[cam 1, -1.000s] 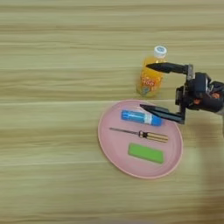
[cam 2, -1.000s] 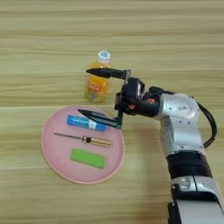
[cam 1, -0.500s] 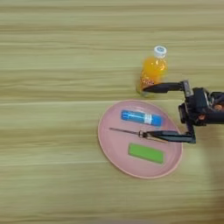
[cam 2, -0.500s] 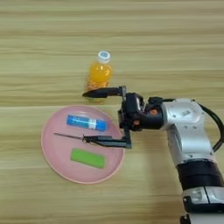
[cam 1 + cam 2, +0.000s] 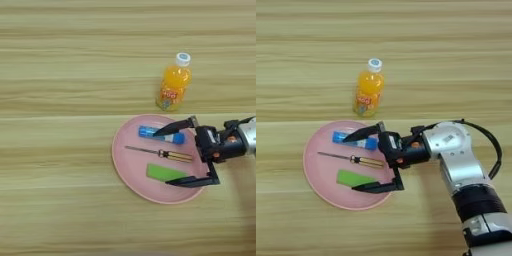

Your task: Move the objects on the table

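**One plate, three items on it, one bottle off it, gripper spread wide**

Table (image 5: 60,75): light-brown wood w/ horizontal grain, fills both views.

Left to right. One round pink plate (image 5: 125,162) sits on the table, a bit right of centre in the left eye view. It holds three things, stacked far to near:
- 1 blue tube w/ white label (image 5: 161,134), lying flat at the far part of the plate, long axis roughly left-right.
- 1 thin screwdriver (image 5: 159,153), mid-plate, metal shaft pointing left, yellow-black handle to the right.
- 1 flat bright-green block (image 5: 167,173), near part of the plate, slightly angled, just below the screwdriver handle.

One orange-drink bottle (image 5: 174,84), white cap, red label, stands on bare table just beyond the plate's far-right rim; not touching the plate as far as can be seen. It looks a little tilted, cap toward upper right.

Right gripper (image 5: 360,161): one, w/ two black fingers, comes in from the right over the plate's right half. Fingers spread wide, gripping nothing. Far finger (image 5: 363,133) has its tip over the blue tube's left half; near finger (image 5: 376,187) lies over the plate's near-right rim, tip just beside the green block. Screwdriver handle sits between the two fingers. Silver forearm (image 5: 456,155) runs off toward bottom right, black cable looping beside it.
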Tool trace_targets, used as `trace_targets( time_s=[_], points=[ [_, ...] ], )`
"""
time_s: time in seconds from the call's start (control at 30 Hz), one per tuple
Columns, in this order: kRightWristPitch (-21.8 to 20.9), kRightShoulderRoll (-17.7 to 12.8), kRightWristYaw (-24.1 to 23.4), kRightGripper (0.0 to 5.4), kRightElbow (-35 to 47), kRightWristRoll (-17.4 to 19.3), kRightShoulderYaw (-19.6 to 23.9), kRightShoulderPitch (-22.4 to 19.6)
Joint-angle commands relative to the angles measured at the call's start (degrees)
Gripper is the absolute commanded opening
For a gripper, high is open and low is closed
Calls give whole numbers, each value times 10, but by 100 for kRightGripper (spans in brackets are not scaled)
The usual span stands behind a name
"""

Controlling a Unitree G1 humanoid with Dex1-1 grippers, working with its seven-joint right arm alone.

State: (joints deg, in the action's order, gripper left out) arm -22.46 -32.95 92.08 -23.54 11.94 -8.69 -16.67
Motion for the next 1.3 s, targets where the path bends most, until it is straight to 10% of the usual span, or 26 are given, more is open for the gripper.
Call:
trace_targets(
  time_s=[0.03,0.23,0.7,1.3],
  points=[
    [-33,-17,-41,537,-19,-29,3,-36],
    [-80,-18,-96,537,-80,-96,-8,-44],
    [-108,-24,-113,537,-111,-113,-35,-58],
    [-113,-35,-118,359,-121,-126,-59,-62]
  ],
)
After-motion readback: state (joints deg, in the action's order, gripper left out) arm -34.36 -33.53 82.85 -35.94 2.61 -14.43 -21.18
